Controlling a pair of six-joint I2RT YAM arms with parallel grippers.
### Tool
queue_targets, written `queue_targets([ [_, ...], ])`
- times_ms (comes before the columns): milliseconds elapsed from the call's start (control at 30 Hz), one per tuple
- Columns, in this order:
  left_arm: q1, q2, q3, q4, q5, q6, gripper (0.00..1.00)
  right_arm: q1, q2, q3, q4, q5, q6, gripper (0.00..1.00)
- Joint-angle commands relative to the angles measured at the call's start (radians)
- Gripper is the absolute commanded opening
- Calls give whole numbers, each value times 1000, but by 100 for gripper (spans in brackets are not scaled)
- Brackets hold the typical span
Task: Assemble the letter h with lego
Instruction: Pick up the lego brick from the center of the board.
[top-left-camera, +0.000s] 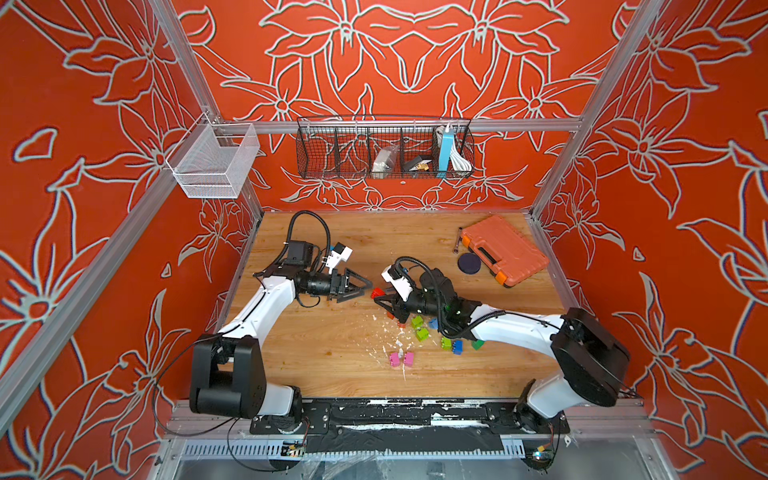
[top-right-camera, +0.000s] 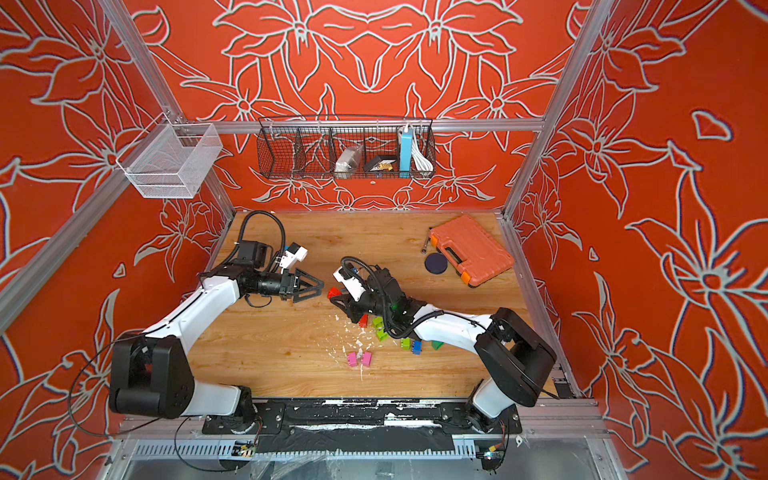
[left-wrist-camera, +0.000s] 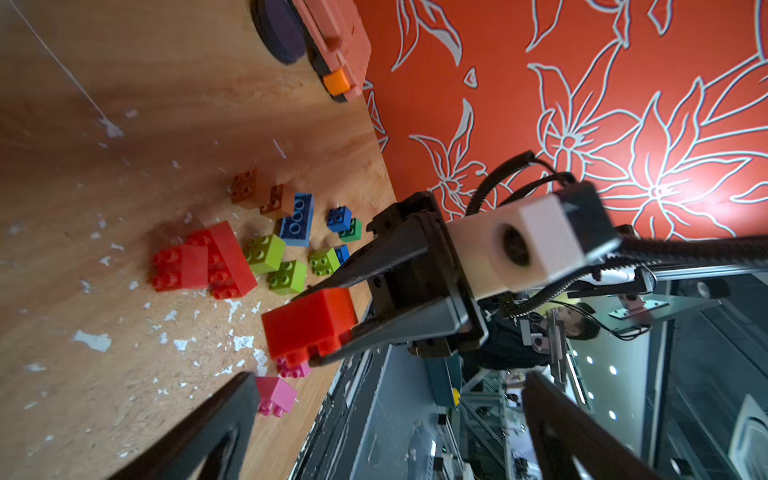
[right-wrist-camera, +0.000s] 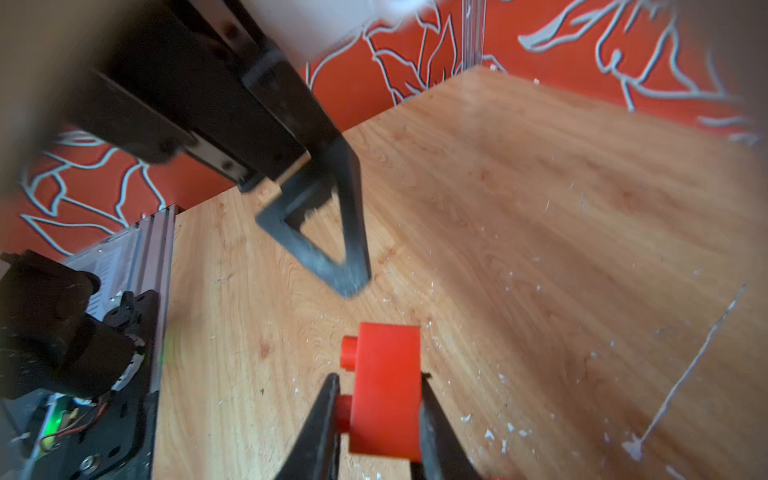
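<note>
My right gripper (top-left-camera: 380, 296) is shut on a red lego brick (top-left-camera: 376, 293) near the table's middle, held just off the wood. In the right wrist view the red brick (right-wrist-camera: 386, 390) sits between the two fingers (right-wrist-camera: 320, 424), studs sideways. My left gripper (top-left-camera: 365, 286) hangs open and empty just left of it, tips close to the brick but apart from it. The left wrist view shows the held red brick (left-wrist-camera: 309, 324) above loose lego: red (left-wrist-camera: 208, 262), lime green (left-wrist-camera: 266, 253), blue (left-wrist-camera: 297, 220), brown (left-wrist-camera: 249, 189) and pink (left-wrist-camera: 276, 395) bricks.
An orange tool case (top-left-camera: 505, 249) lies at the back right with a dark round disc (top-left-camera: 468, 263) beside it. Pink bricks (top-left-camera: 401, 359) and green and blue ones (top-left-camera: 446, 343) lie under and in front of the right arm. White flecks litter the wooden table (top-left-camera: 332, 353).
</note>
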Motion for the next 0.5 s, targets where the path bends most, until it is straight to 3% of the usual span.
queue_targets([
  [0, 25, -89, 26, -83, -1, 370, 100, -33, -5, 96, -227, -178, 120, 16],
  [100, 22, -85, 78, -309, 12, 884, 100, -78, 40, 181, -366, -321, 186, 11],
  [133, 20, -81, 84, -335, -8, 989, 99, -94, 56, 199, -380, -372, 226, 10],
  [333, -13, -82, 75, -274, -137, 1178, 98, -118, 141, 328, -509, -501, 368, 9],
  [467, -25, -69, 65, -281, -163, 1368, 95, -118, 171, 358, -467, -552, 467, 8],
])
